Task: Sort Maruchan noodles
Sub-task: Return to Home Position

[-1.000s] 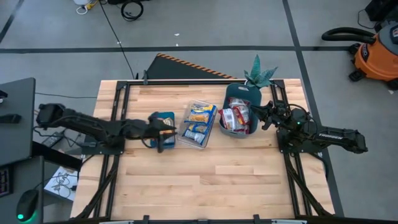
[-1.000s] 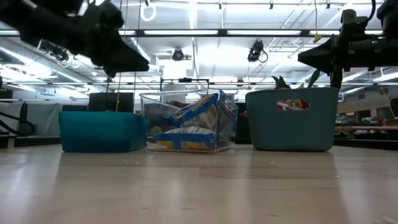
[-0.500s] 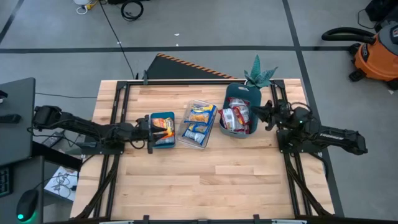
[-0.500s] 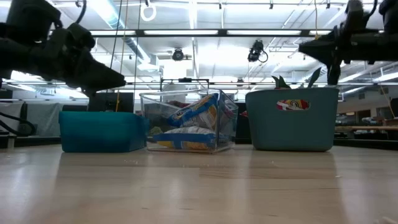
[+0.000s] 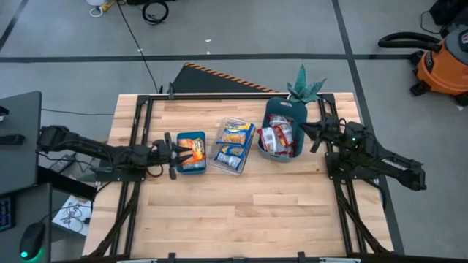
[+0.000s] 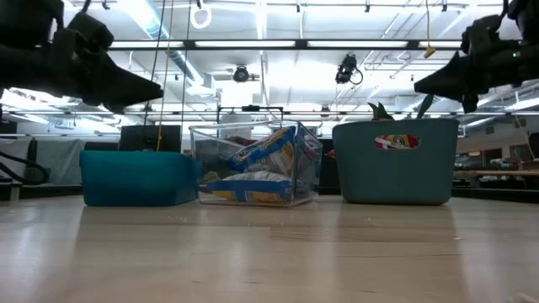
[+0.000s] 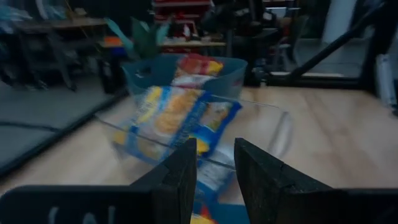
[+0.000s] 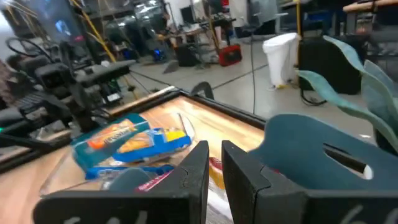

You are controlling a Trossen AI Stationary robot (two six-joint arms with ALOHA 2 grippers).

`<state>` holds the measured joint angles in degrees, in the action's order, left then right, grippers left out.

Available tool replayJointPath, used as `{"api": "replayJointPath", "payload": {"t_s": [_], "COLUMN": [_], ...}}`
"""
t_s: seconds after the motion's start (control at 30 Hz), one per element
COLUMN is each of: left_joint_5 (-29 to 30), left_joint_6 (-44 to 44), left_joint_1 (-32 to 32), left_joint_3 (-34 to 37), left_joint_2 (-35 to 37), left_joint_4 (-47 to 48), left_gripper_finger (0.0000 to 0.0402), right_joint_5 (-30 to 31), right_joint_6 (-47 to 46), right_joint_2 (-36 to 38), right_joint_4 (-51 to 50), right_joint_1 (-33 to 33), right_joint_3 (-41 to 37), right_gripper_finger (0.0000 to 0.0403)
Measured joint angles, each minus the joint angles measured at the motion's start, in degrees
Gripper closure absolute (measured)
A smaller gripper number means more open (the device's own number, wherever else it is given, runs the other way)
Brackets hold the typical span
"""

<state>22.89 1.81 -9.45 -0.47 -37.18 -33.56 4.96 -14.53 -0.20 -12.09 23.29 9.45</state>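
Tabletop (image 5: 248,212): noodles (image 5: 234,135) lie binned between left claw (image 5: 174,155) and right claw (image 5: 307,137).

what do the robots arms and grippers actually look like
The left arm and right arm match: near-black, built from slim tubular links with chunkier joint housings. The left gripper and right gripper each have two flat, blunt, matte dark fingers on a wider dark body. No markings can be read on either.

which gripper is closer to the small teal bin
Left. The left gripper sits just beside the small teal bin; the right gripper is across the table, beyond the dark teal bin.
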Motion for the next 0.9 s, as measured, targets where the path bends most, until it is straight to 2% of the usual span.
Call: {"api": "replayJointPath", "payload": {"t_s": [0.23,0.37,0.53,0.63,0.77,0.9], "left_joint_5": [3.6,3.9,3.9,1.7,-0.8,-1.7], "left_joint_6": [-5.7,-7.3,-7.1,-7.1,-8.1,-9.7], "left_joint_1": [-1.8,-3.1,-5.0,-7.0,-9.8,-11.8], "left_joint_3": [0.0,0.0,0.0,0.0,0.0,0.0], "left_joint_2": [12.5,19.5,27.2,30.9,35.3,37.1], "left_joint_4": [8.8,13.6,20.3,22.4,25.0,25.1], "left_gripper_finger": [0.0291,0.0307,0.0334,0.0351,0.0369,0.0381], "right_joint_5": [-0.1,0.0,-0.3,-0.3,4.2,4.1], "right_joint_6": [-0.3,-0.8,-2.3,-2.3,-1.8,-1.8], "right_joint_2": [0.1,0.1,0.1,0.1,-0.4,-0.7], "right_joint_4": [3.1,3.8,11.8,17.5,14.7,15.0], "right_joint_1": [0.4,0.4,0.4,0.4,0.4,0.4], "right_joint_3": [-0.4,-0.6,-4.8,-9.0,-9.1,-9.1], "right_gripper_finger": [0.0353,0.0353,0.0353,0.0353,0.0353,0.0353]}}
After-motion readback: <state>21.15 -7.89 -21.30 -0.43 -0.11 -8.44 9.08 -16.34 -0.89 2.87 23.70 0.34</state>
